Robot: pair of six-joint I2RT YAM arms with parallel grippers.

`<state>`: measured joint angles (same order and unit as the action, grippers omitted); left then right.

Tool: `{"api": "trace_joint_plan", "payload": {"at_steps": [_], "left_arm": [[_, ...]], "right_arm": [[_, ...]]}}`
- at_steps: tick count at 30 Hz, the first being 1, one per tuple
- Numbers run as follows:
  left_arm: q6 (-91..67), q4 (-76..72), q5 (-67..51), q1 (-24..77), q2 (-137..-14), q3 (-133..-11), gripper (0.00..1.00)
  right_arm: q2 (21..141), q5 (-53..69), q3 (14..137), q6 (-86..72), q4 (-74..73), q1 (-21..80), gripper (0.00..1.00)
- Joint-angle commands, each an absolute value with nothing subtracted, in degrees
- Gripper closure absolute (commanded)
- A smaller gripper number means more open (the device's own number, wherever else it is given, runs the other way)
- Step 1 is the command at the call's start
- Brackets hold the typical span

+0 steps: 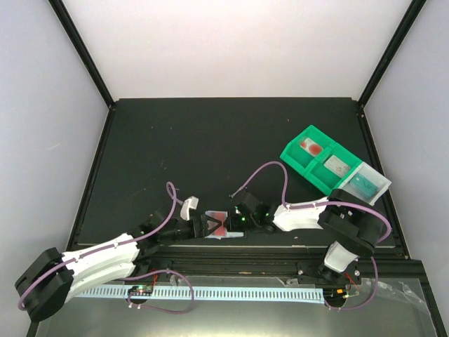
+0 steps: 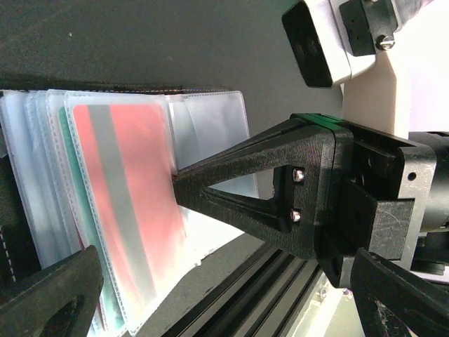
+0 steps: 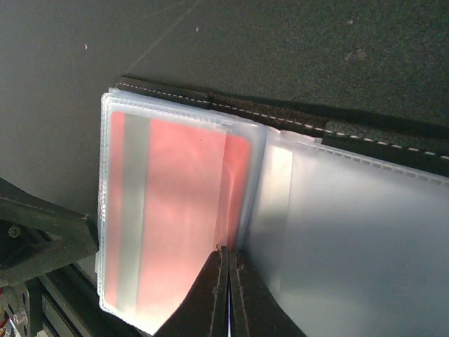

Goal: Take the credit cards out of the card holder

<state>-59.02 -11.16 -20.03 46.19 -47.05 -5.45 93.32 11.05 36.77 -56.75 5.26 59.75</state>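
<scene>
The black card holder (image 1: 226,236) lies open near the table's front edge, its clear pockets fanned out (image 2: 210,126) and its stitched black cover under them (image 3: 280,116). A red credit card (image 3: 175,210) with a grey stripe sits in the top pocket, and a teal card edge (image 2: 72,210) shows behind it. My right gripper (image 3: 228,254) is shut on the red card's inner edge at the fold, and it shows as black triangular fingers in the left wrist view (image 2: 177,184). My left gripper (image 2: 228,302) stands wide open beside the holder's left end (image 1: 208,226), holding nothing.
A green compartment tray (image 1: 293,156) stands at the right, holding a white card with red marks (image 1: 309,146), a pale grey card (image 1: 339,167) and a teal card (image 1: 365,184). The table's front rail (image 2: 280,281) runs just in front of the holder.
</scene>
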Motion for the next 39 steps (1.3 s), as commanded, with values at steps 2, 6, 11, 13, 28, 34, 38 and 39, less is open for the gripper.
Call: {"api": "trace_joint_plan", "payload": {"at_steps": [2, 6, 11, 13, 28, 34, 38, 39], "left_arm": [[-58.9, -14.4, -20.9, 45.9, -48.4, -5.6, 0.02], [-58.7, -15.1, -21.0, 45.9, -49.5, -5.4, 0.02], [-58.9, -16.6, -21.8, 45.9, -50.8, -5.5, 0.02], [-59.1, -17.2, -22.4, 45.9, -51.3, -5.9, 0.02], [-60.8, -17.6, -25.8, 46.0, -50.6, -8.4, 0.02], [-61.1, -17.7, -26.3, 46.0, -50.6, -9.0, 0.02], [-61.3, -17.9, -26.5, 46.1, -50.6, -9.3, 0.02], [-61.3, -18.0, -26.6, 46.1, -50.7, -9.3, 0.02]], "right_arm": [[94.4, 10.1, 35.3, -56.8, 5.2, 60.1, 0.99], [94.5, 10.2, 35.4, -56.8, 5.2, 60.1, 0.99], [94.8, 10.4, 35.2, -57.0, 5.7, 60.1, 0.99], [94.9, 10.7, 35.1, -57.0, 5.9, 60.1, 0.99], [93.1, 10.7, 33.4, -58.5, 9.8, 60.0, 0.97], [92.0, 10.6, 33.2, -58.6, 10.4, 60.1, 0.95], [90.1, 9.7, 32.4, -58.8, 10.5, 60.1, 0.94], [89.2, 9.2, 32.2, -58.7, 10.4, 60.1, 0.93]]}}
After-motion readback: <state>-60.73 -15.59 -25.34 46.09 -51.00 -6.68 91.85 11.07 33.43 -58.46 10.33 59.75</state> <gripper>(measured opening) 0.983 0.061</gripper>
